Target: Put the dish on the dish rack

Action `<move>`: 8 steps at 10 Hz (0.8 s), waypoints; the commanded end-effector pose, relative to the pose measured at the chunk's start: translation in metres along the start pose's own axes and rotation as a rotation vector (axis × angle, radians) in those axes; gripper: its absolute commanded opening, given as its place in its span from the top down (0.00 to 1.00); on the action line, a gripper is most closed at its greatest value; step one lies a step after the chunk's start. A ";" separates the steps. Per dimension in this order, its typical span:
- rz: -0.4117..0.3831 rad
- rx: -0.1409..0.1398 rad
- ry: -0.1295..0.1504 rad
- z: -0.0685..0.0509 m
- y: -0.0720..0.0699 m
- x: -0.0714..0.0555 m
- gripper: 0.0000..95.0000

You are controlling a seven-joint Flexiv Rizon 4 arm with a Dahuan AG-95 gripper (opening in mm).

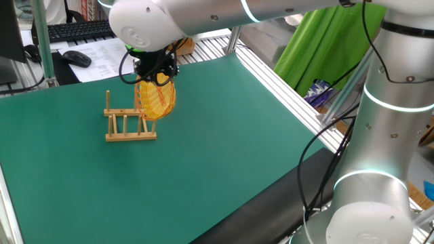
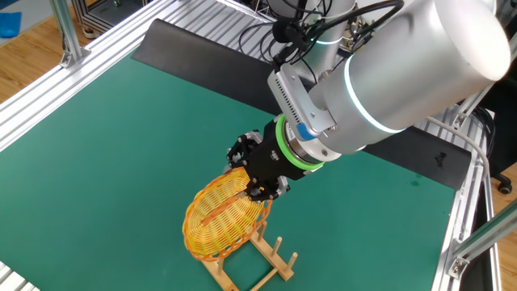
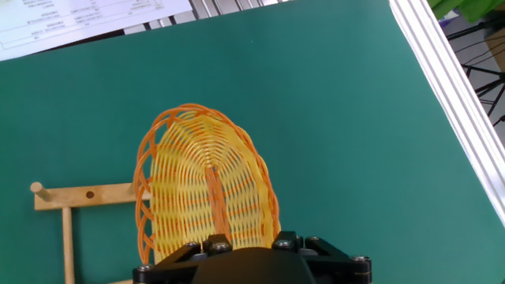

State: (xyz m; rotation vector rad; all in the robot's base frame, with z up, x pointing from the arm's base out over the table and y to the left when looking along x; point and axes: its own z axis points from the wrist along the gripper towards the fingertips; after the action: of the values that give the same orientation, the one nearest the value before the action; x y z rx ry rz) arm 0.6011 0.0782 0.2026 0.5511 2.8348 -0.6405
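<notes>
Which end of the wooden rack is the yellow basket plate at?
The dish, held by the gripper, is at the dish rack end farthest from its lone tall peg, which stands free.

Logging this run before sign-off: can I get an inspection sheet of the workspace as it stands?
Surface: green mat on the table, a few small dark marks near the black strip.
Job's things: woven dish held on edge at one end of the wooden rack, its lower rim down among the pegs; whether it is seated cannot be told.
Clutter: nothing seen on the mat.
Grippers: gripper holds the dish's upper rim, jaws shut on it.
Cables: black cables run along the arm; another hangs by the arm's base.
Surroundings: keyboard, mouse, papers and green cloth beyond the table's edges.
</notes>
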 end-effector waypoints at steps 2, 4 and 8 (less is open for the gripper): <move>-0.001 -0.001 0.000 0.000 0.000 0.000 0.60; -0.005 -0.011 0.003 -0.001 0.001 0.001 1.00; 0.013 -0.017 0.009 -0.008 0.004 0.005 1.00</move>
State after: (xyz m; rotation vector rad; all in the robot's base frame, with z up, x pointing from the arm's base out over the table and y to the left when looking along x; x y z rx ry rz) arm 0.5956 0.0865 0.2098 0.5702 2.8361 -0.6146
